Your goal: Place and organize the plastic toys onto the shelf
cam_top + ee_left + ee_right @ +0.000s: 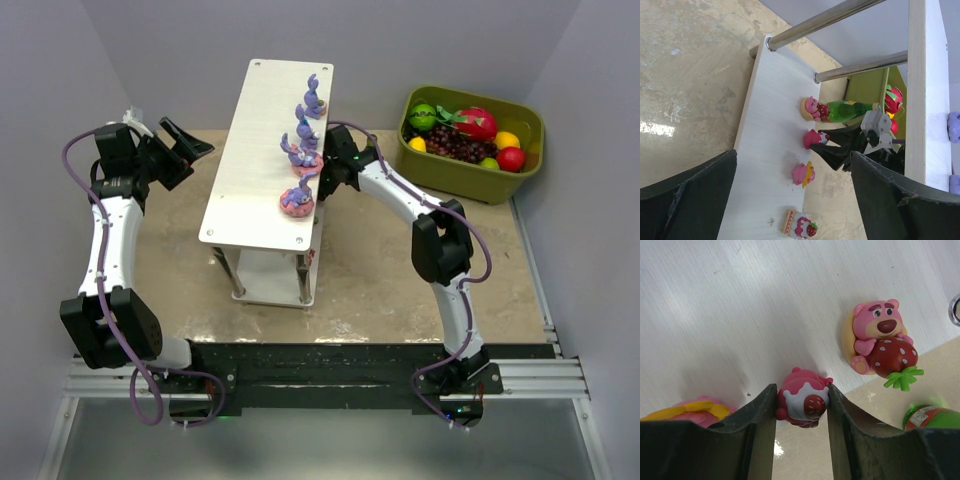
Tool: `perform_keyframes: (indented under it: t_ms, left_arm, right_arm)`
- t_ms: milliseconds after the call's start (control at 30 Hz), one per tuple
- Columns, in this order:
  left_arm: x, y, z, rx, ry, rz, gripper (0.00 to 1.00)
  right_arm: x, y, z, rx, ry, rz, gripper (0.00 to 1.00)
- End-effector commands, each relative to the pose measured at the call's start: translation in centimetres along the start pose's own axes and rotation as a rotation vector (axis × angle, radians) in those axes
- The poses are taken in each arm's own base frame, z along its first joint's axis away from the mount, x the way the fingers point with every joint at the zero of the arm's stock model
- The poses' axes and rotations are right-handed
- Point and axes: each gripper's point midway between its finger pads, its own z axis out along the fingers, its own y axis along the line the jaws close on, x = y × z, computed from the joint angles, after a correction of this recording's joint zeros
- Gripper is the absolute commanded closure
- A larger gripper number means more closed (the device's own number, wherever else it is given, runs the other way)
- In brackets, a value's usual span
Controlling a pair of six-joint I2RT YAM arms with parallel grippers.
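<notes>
Top view: L pincer [188, 142] wide open, empty, well left of shelf [262, 150]. Four purple bunnies [303, 150] line shelf top's right edge. R arm [400, 195] reaches in under that edge.

L wrist view: four small toys [799, 223] sit along lower tier's [765, 150] far edge; rest of tier bare.

R wrist view: R pincer [801, 392] partly closed, both fingers pressed on pink strawberry toy [802, 405] at tier edge. Bear toy [877, 335] near on right, pink-yellow piece [695, 410] just left, green bottle [932, 416] beyond edge.
</notes>
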Motion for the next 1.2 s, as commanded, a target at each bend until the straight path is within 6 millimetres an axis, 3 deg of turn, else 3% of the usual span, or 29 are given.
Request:
perform_keyframes:
  t_ms: [0,300,567,833,1167]
  left_arm:
    - [-1.5,-1.5,-0.9,0.032,-0.045,0.062,0.01]
    - [-1.4,-1.4,-1.0,0.03,-0.045,0.064,0.01]
    - [-1.4,-1.4,-1.0,0.028,-0.045,0.061,0.0]
    - [-1.3,-1.3,-0.9,0.027,-0.042,0.062,0.0]
    - [-1.3,-1.3,-1.0,0.026,-0.045,0.062,0.0]
  right_arm:
    - [-2.1,1.1,-0.7,0.003,-0.055,-0.031,0.73]
    - [-3.3,2.0,-0.8,-0.049,-0.118,-0.036,0.75]
    - [-2.6,2.1,-0.4,-0.051,-0.106,-0.023,0.74]
    - [-1.7,1.3,0.0,-0.006,-0.068,-0.021,0.61]
    - [-2.1,0.7,-0.4,0.028,-0.066,-0.023,0.49]
